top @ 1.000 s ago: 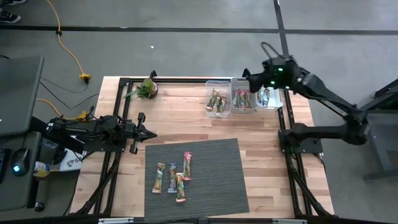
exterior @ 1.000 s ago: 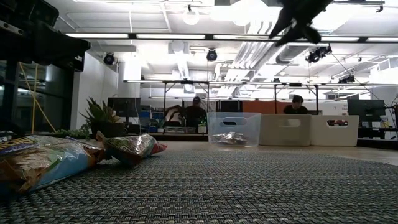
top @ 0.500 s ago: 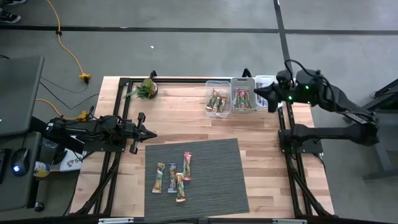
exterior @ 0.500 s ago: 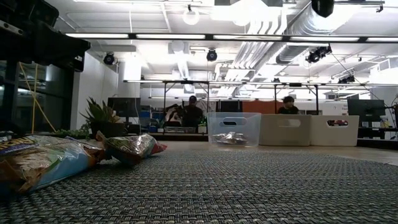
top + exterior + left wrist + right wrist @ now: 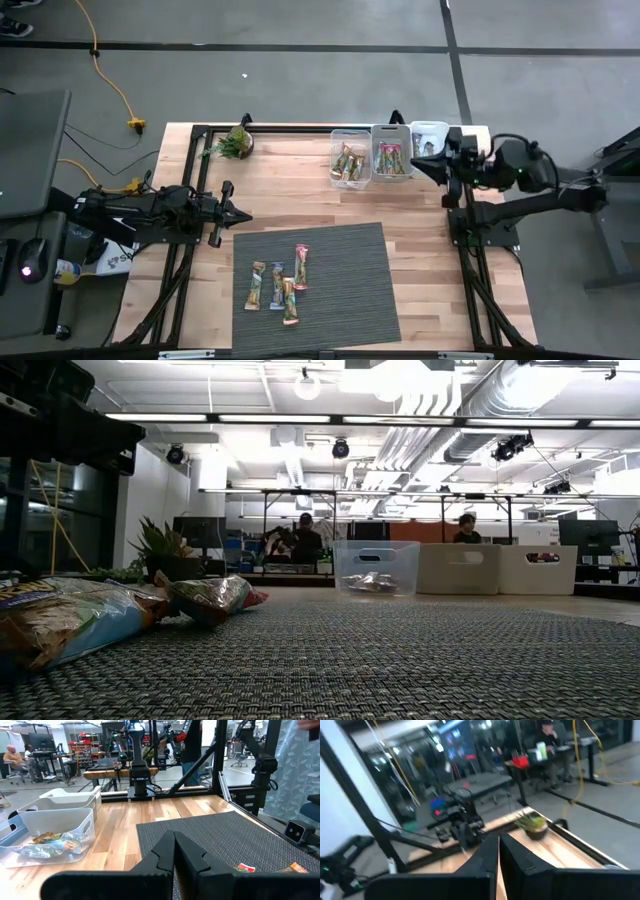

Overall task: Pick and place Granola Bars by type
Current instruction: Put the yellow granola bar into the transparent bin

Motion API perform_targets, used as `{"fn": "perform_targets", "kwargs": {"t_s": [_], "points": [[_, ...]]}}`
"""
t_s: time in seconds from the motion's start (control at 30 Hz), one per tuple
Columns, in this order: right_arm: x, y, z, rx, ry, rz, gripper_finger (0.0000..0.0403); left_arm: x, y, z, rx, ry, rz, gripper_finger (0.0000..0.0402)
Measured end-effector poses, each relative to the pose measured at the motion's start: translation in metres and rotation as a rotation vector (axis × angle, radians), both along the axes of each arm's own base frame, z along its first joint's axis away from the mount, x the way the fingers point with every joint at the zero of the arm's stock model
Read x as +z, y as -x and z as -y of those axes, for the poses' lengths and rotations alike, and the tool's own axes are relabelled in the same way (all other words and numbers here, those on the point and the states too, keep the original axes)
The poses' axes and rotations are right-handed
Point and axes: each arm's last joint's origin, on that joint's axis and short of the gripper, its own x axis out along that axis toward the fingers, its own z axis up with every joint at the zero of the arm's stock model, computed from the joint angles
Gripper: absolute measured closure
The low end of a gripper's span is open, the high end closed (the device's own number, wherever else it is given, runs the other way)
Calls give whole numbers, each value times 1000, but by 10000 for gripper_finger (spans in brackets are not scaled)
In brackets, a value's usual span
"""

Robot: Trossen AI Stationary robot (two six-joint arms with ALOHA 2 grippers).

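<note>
Several Granola Bars (image 5: 279, 284) lie flat on the dark woven mat (image 5: 340, 290) near the table's front; the low view shows them close up (image 5: 205, 598). More bars lie in the left bin (image 5: 348, 163) and the middle bin (image 5: 391, 157) at the far right. My right gripper (image 5: 417, 156) is shut and empty beside the third bin (image 5: 430, 130), whose inside it partly hides. Its closed fingers (image 5: 498, 847) point across the table. My left gripper (image 5: 243, 216) waits shut at the left, fingertips (image 5: 174, 840) together, near the mat's far left corner.
A small potted plant (image 5: 237, 142) stands at the far left of the table. Bare wood lies between the mat and the bins (image 5: 300, 190). People sit at desks in the room beyond the table (image 5: 305, 540).
My right gripper has drawn back from above the bins toward the table's right edge, and the arm has folded back over its base. It has left the top of the low view. The bars and bins have not moved.
</note>
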Motion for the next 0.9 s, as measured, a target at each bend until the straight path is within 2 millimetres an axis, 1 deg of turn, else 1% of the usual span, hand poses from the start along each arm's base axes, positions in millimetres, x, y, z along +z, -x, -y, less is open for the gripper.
{"fn": "perform_targets", "kwargs": {"t_s": [0.23,0.37,0.47,0.63,0.7,0.8,0.9], "points": [[-60,14,-2,20,-37,231,403,0,0,0,0,0,0,401],[-88,26,-1,17,-41,369,403,0,0,0,0,0,0,401],[-106,32,-1,21,-42,439,402,0,0,0,0,0,0,401],[-127,41,-1,29,-25,551,402,0,0,0,0,0,0,401],[-135,41,-1,38,-14,561,402,0,0,0,0,0,0,401],[-143,43,-1,58,-6,578,402,0,0,0,0,0,1,401],[-151,42,-2,81,10,557,402,0,0,0,0,0,0,401]]}}
